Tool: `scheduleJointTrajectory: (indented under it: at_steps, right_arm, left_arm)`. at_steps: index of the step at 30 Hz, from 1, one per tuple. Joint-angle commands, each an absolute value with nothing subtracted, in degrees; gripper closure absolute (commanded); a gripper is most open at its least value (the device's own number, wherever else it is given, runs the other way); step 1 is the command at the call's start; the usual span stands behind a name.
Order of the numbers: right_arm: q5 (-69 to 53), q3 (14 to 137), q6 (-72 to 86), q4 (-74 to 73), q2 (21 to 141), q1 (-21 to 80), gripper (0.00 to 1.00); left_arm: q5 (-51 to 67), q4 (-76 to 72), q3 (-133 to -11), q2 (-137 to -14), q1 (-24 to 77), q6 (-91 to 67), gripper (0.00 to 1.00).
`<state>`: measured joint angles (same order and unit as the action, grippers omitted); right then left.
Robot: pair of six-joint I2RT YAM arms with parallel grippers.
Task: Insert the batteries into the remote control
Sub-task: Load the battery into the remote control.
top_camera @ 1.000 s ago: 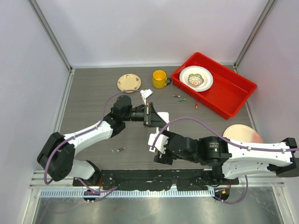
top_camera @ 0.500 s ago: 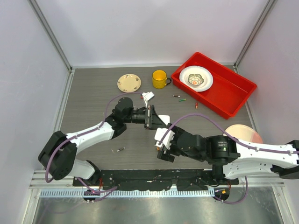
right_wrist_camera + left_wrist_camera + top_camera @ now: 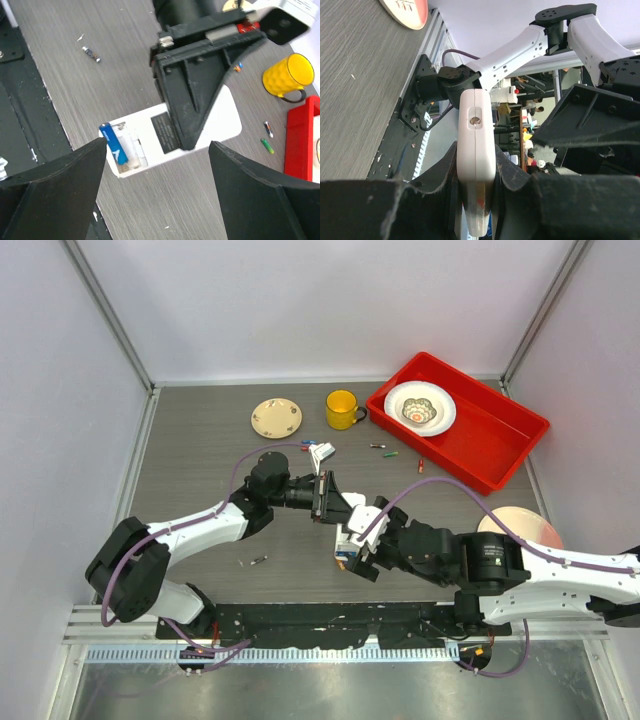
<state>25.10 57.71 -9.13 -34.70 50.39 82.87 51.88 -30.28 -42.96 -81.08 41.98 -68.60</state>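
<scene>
1 blue battery (image 3: pixel 114 144) lies in the remote control (image 3: pixel 150 125), seemingly hidden overhead.

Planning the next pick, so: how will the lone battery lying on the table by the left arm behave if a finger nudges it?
The battery is a thin cylinder lying on its side on the flat table, so it will probably roll if nudged sideways. It looks tiny, likely light, so a slight touch may shift it.
</scene>
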Motion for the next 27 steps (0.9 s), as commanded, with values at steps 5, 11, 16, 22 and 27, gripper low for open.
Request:
scheduleJointTrajectory:
  at_steps: [5, 11, 16, 22, 27]
  right_arm:
    - [44.2, 51.5, 7.5, -19.7, 42.4, 82.2, 0.02]
    - [40.7, 51.2, 24.6, -20.0, 44.6, 80.5, 0.00]
    - [35.2, 49.1, 31.7, -21.9, 45.1, 77.8, 0.00]
    - [32.6, 47.7, 33.7, -25.3, 46.1, 76.9, 0.00]
    - [29.7, 46.4, 35.2, -25.8, 45.3, 75.9, 0.01]
  left_arm:
    - [46.2, -32.0, -42.9, -81.1, 41.8, -65.4, 1.00]
    - [39.3, -28.0, -43.0, -80.0, 41.7, -61.3, 1.00]
    - [36.0, -30.8, -41.2, -79.2, 41.6, -62.7, 1.00]
    - [36.3, -32.8, -41.1, -79.3, 41.4, -63.7, 1.00]
    - [36.0, -35.3, -40.3, -78.3, 41.2, -64.6, 1.00]
